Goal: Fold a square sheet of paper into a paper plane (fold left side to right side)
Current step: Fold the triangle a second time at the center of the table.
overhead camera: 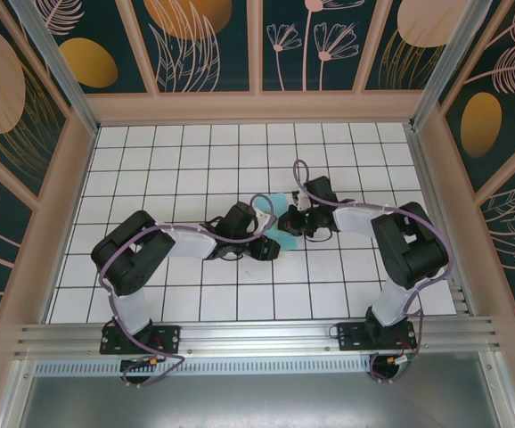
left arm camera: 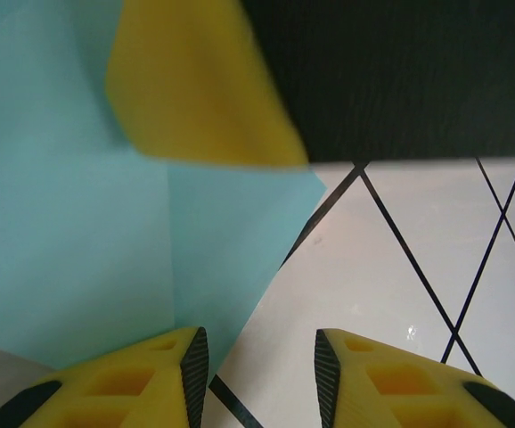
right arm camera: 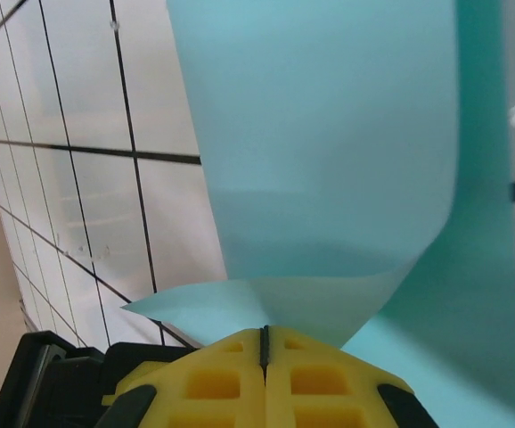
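Top external view, centre of the frame: the left gripper (overhead camera: 269, 250) has its jaws parted and empty at one edge of the square sheet of paper (overhead camera: 282, 205). Just right of it, the right gripper (overhead camera: 293, 223) is clamped tight, pinching the sheet's lifted, curling edge.

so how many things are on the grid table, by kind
robot arms: 2, left arm and right arm
sheet of turquoise paper: 1
total: 3
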Tool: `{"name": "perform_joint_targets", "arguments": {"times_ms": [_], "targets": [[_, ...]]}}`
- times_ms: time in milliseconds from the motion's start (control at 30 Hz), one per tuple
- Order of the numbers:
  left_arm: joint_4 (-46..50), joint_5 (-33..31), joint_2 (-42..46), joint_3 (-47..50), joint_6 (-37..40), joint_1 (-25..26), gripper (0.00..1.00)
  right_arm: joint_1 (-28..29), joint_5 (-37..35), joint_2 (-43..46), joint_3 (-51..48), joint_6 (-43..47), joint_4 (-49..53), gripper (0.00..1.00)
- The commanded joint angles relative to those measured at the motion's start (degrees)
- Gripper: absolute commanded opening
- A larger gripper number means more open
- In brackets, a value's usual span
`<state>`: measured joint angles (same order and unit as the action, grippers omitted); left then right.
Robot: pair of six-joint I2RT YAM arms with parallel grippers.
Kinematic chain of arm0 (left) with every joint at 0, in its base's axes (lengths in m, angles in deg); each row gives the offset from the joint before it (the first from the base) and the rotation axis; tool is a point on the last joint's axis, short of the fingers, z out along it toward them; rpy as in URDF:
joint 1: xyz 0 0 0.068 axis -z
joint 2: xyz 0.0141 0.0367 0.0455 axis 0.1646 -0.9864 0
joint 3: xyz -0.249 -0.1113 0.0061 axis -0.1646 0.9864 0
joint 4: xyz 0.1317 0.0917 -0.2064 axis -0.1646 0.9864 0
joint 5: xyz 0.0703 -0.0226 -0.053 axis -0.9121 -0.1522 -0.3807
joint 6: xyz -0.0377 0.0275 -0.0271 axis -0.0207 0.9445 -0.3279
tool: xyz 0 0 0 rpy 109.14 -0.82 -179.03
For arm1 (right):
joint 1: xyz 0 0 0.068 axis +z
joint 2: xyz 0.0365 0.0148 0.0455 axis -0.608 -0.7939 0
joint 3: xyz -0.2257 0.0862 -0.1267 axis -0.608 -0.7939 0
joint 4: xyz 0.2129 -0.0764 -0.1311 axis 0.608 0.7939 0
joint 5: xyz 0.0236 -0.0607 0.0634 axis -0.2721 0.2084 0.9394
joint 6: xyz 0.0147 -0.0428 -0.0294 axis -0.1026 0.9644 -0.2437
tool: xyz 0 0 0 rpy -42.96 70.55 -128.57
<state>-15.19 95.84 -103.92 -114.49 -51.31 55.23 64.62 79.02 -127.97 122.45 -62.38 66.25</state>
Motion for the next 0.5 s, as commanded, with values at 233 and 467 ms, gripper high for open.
{"name": "perform_joint_targets", "arguments": {"times_ms": [233, 467], "targets": [[5.9, 2.0, -1.6, 1.9, -1.7, 0.4, 0.39, 2.9, -4.9, -5.9, 3.0, 1.0, 0.7, 0.07], [6.7, 1.4, -1.8, 2.7, -2.2, -0.7, 0.38, 2.8, -11.9, -7.0, 4.1, 4.0, 3.9, 0.09]]}}
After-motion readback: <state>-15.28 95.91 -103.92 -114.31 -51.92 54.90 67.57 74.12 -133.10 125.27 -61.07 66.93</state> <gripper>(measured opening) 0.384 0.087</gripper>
